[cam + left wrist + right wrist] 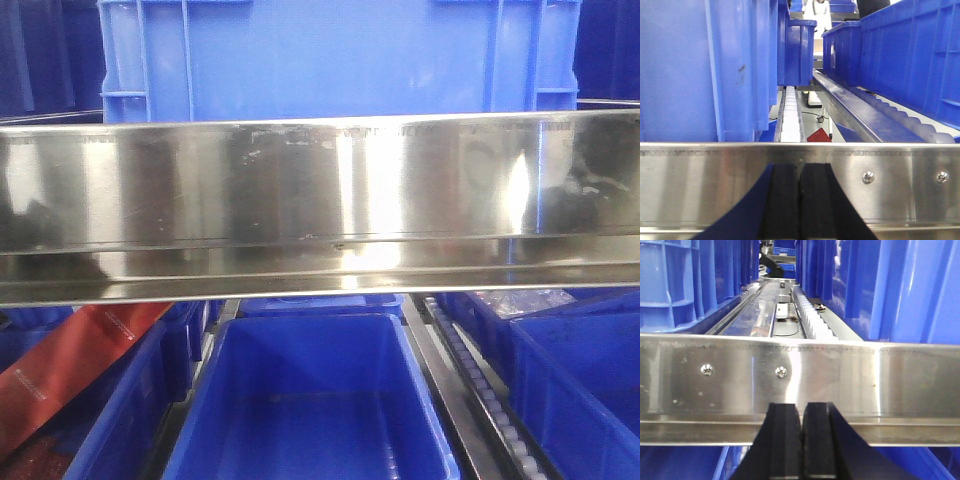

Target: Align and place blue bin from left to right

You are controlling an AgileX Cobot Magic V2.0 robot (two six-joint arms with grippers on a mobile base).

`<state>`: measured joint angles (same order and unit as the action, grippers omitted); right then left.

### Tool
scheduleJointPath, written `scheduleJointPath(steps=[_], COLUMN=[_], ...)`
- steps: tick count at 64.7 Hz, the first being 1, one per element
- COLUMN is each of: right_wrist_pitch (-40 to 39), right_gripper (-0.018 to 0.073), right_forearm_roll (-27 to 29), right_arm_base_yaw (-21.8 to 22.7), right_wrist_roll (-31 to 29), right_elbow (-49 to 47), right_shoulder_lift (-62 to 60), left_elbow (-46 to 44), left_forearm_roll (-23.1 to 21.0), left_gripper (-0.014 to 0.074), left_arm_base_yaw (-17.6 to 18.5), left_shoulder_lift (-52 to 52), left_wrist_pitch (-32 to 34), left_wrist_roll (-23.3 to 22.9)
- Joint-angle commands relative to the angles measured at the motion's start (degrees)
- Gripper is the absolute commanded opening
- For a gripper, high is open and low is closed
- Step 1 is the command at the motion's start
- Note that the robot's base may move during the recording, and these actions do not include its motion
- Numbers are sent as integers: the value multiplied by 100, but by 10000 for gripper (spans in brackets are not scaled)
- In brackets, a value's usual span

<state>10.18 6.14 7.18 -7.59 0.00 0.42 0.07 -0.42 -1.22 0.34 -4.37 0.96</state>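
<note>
Start at the left of your front view: a red strip (70, 365) lies slanted across a dark blue bin in the lower row, beneath the steel rail (320, 205) that crosses the whole picture. Behind and above that rail you have the blue bin (335, 60), lighter in colour, its ribbed flat wall filling the top centre. Below the rail, in the middle, an open vivid blue bin (310, 400) faces you, and to its right a roller track (480, 385) runs toward you between further bins.

In your left wrist view the left gripper (800, 200) sits low, in front of the rail; its black fingers (782, 200) are pressed together with only a thin seam between them and nothing held. The bin's ribbed wall fills the upper left of that view, beyond the rail and left of the pincer, apart from it.

In your right wrist view the right gripper (801, 440) is likewise closed on nothing, in front of the rail. Blue walls rise on both sides beyond it; you cannot tell there which one is the task's bin.
</note>
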Motion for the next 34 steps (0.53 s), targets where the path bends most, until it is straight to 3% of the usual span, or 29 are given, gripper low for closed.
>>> scheduleJointPath(steps=[1, 34], right_wrist_pitch=[-161, -161], right_gripper=[-62, -62], right_forearm_roll=[-1, -1], right_arm_base_yaw=[36, 36], right_wrist_roll=[14, 14], right_elbow=[0, 0], right_shoulder_lift=[-42, -42], left_elbow=[-7, -7], left_forearm_roll=[-44, -44], left_gripper=[-111, -111], left_arm_base_yaw=[-16, -16], left_shoulder_lift=[-34, -34], left_wrist_pitch=[89, 89], left_wrist_roll=[24, 24])
